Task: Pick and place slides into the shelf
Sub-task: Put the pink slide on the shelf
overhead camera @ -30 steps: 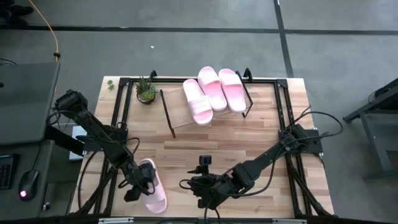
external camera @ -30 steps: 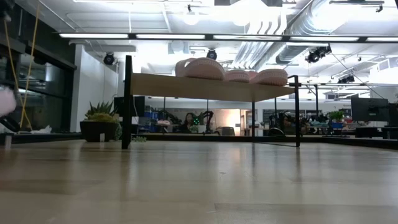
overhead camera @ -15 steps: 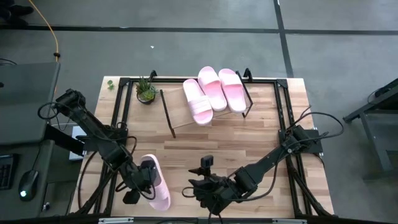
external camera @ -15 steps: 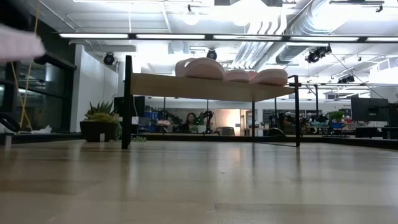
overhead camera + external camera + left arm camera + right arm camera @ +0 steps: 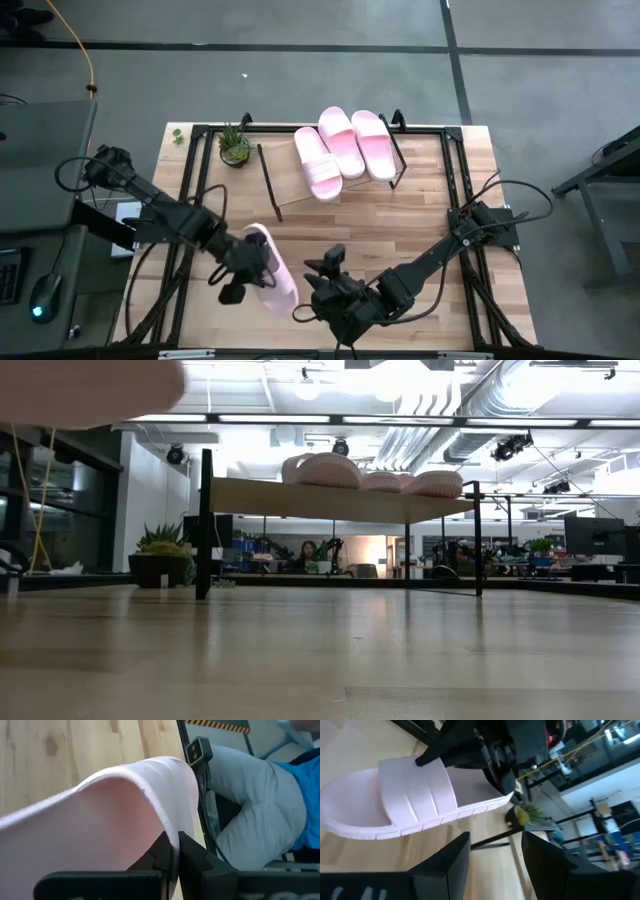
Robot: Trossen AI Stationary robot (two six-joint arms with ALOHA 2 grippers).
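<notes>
Left gripper [image 5: 250,264] is clamped on a pink slide [image 5: 272,268], shelf [image 5: 335,160] at one o'clock. Right gripper [image 5: 322,297] waits alongside, jaws apart and empty.

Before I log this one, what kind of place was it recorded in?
Probably an open-plan robotics lab or workshop: exposed ceiling ducts and strip lights overhead, desks with monitors beyond the table, and a grey concrete floor marked with dark lines.
</notes>
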